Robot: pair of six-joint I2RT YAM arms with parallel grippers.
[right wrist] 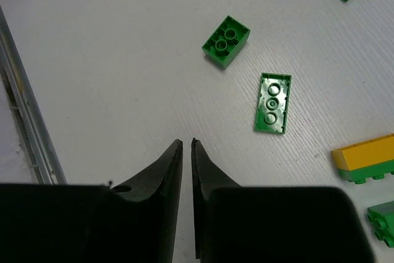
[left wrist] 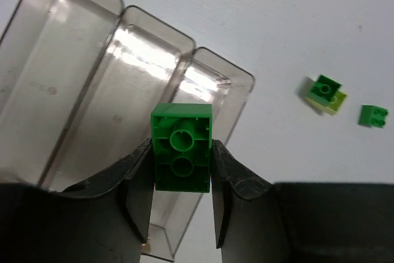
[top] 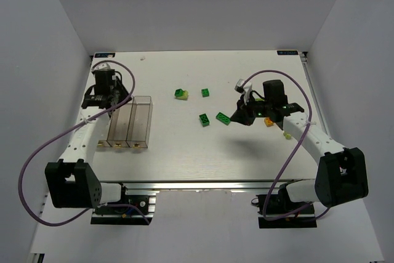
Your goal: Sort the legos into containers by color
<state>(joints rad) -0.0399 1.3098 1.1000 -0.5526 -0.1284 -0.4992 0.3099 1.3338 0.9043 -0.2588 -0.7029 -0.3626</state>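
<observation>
My left gripper (left wrist: 182, 146) is shut on a dark green lego (left wrist: 182, 152), underside facing the camera, held above the three clear containers (left wrist: 80, 78), in line with the right-hand one (left wrist: 206, 84). The containers (top: 130, 121) look empty. My right gripper (right wrist: 186, 143) hangs over bare table, its jaws nearly touching with nothing between them. Ahead of it lie a green two-stud lego (right wrist: 226, 42) and an upside-down green lego (right wrist: 273, 103). To its right lies an orange lego on a green one (right wrist: 363, 158).
More legos lie mid-table: a green one on a pale yellow-green one (top: 181, 93), a small green one (top: 205, 92), two green ones (top: 204, 119) (top: 223, 117), and a pale one (top: 287, 134) by the right arm. A metal rail (right wrist: 24, 121) runs along the table edge.
</observation>
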